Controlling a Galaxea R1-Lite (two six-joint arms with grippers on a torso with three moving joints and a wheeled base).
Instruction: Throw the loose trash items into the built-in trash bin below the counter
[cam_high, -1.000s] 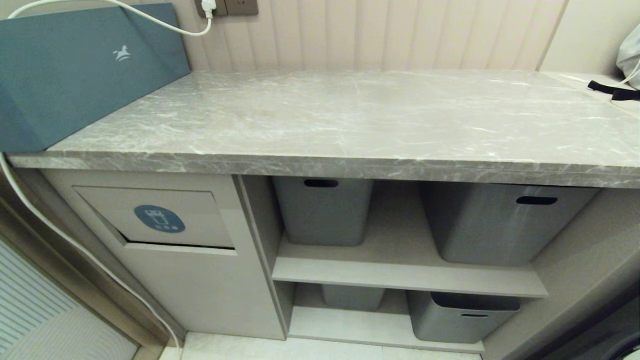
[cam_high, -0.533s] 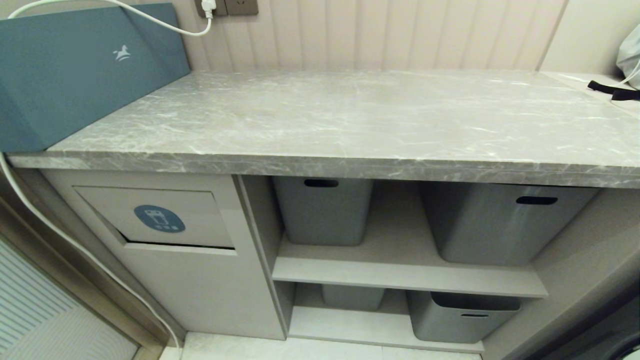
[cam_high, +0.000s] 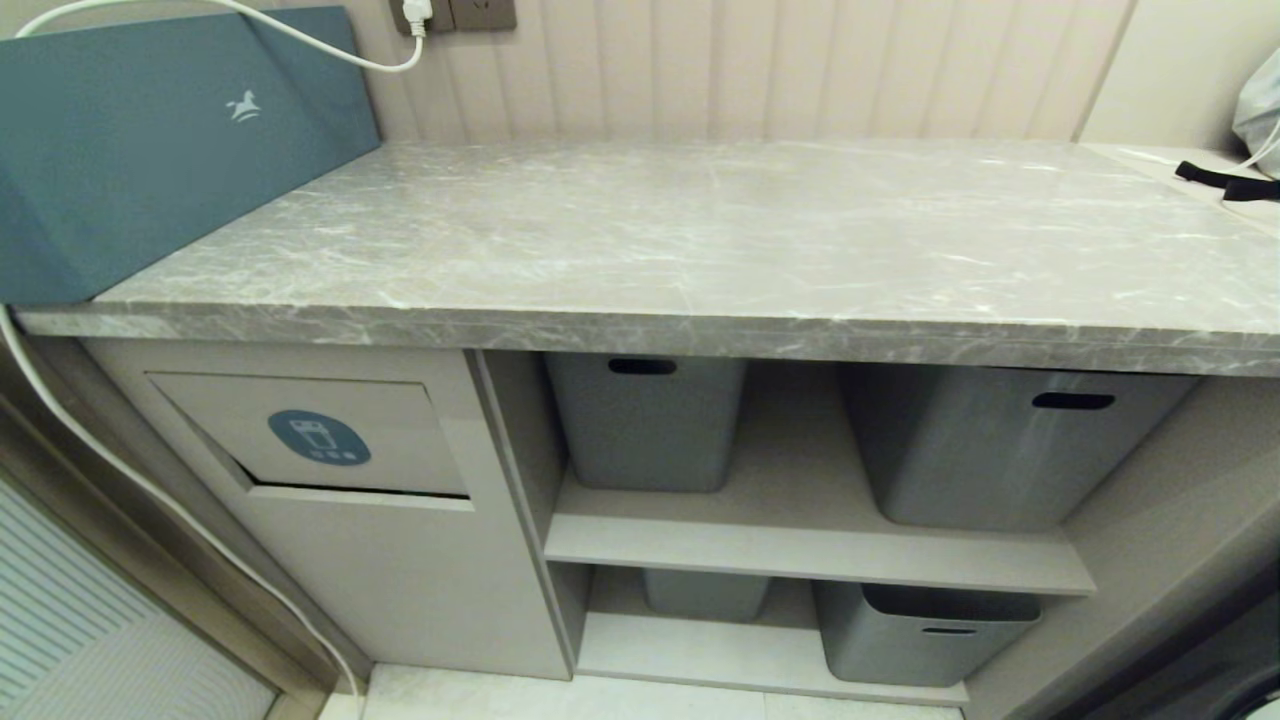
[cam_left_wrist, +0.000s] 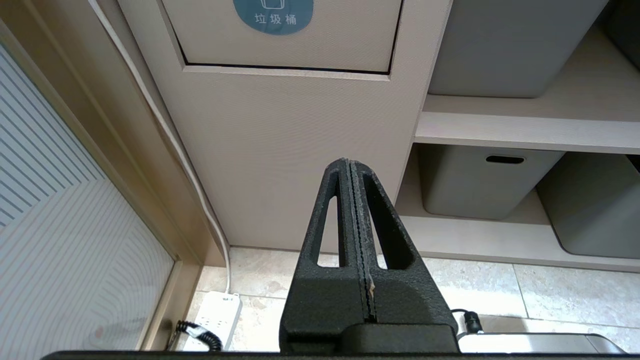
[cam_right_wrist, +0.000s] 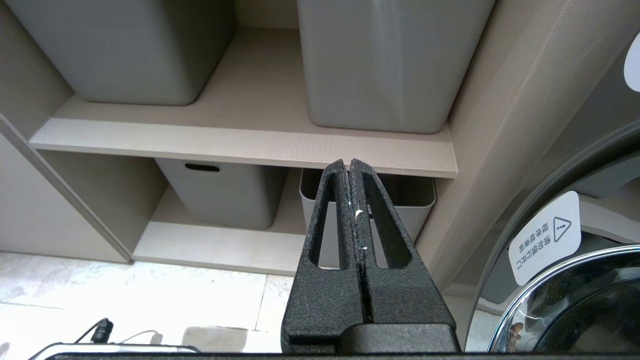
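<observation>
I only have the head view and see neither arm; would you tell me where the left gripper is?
Observer: The left gripper hangs low before the bin, shut and empty.
Operator: Thank you. And the right gripper?
Observer: The right gripper is shut too, facing the lower-shelf baskets.
Operator: Is any scrap on the floor?
Observer: None shows; a white power strip lies by the cabinet's foot.

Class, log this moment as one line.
counter: no scraps seen | bin flap: closed | left gripper: shut, empty | right gripper: shut, empty
</observation>
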